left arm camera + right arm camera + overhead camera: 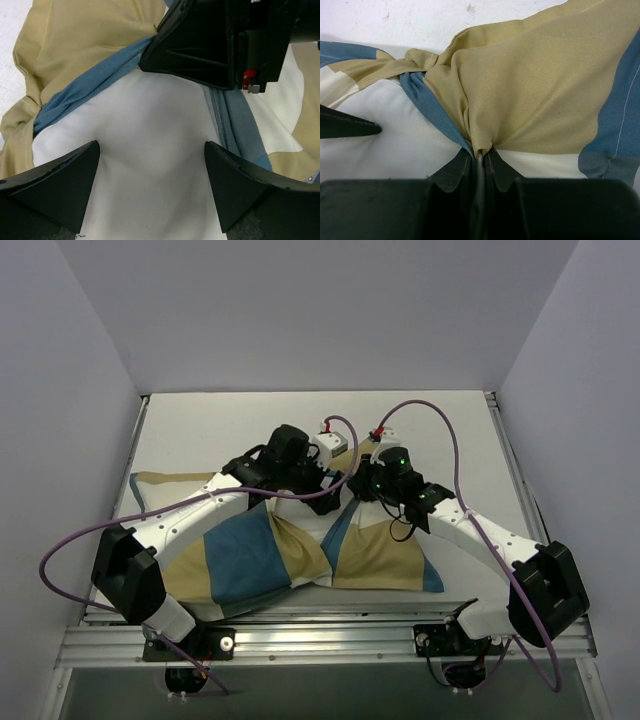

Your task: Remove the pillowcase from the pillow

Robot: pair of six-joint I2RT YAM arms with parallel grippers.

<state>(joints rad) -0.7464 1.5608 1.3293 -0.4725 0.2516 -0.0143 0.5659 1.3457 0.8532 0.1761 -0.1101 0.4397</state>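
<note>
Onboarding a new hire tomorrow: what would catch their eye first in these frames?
The thin checked pillowcase of teal-blue, tan and white fabric stands out, bunched into a tight gather where the right jaws are pinched shut on it, at the centre of the white table. Beside it, the plump plain white stuffed pillow shows bare through the case's opening, with the left jaws wide open over it.

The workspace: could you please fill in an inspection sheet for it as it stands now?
Surface: white table.
Job's things: checked pillowcase bunched at its opening, baring part of the white pillow.
Clutter: nothing seen.
Tools: left tool open over the bare pillow; right tool shut on a pillowcase fold.
Cables: purple cables, looped and slack.
Surroundings: plain walls on three sides; metal rail at the near edge.
</note>
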